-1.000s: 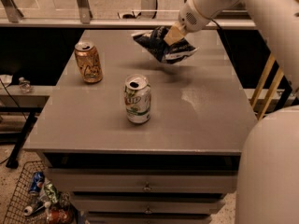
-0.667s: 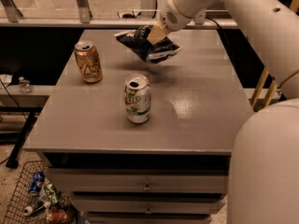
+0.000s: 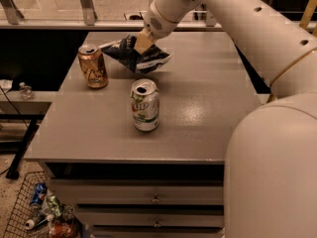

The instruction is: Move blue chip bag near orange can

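Your gripper [image 3: 143,41] is clamping the blue chip bag [image 3: 132,57] over the far side of the table [image 3: 208,108].
It is pinching the bag's top edge, and the bag is hanging tilted, seemingly just off the tabletop, though from this angle you can't be sure. The bag's left corner is sitting just beside the orange can [image 3: 93,66], which is standing upright. A white-and-green can [image 3: 145,105] is standing nearer the front edge, apart from both.
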Controlling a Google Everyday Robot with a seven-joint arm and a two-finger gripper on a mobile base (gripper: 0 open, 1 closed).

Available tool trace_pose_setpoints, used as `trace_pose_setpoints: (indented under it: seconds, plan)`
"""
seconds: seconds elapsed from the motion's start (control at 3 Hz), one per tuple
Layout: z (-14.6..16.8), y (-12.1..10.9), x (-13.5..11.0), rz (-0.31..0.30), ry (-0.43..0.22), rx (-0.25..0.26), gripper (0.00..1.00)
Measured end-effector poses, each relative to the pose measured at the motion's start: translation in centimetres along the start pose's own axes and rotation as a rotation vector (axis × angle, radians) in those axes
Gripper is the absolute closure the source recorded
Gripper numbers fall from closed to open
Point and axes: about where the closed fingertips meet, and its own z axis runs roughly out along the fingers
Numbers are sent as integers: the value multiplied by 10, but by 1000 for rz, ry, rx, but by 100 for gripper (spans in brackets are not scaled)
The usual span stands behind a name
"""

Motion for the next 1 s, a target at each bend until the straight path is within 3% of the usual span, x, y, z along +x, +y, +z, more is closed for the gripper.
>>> trace_pose_setpoints:
  seconds: [0.33, 0.67, 1.0]
  plan:
    - [12, 7, -8, -6, 8, -18, 100]
    - [18, 10, -10, -7, 11, -25, 87]
    - [21, 11, -9, -8, 14, -30, 64]
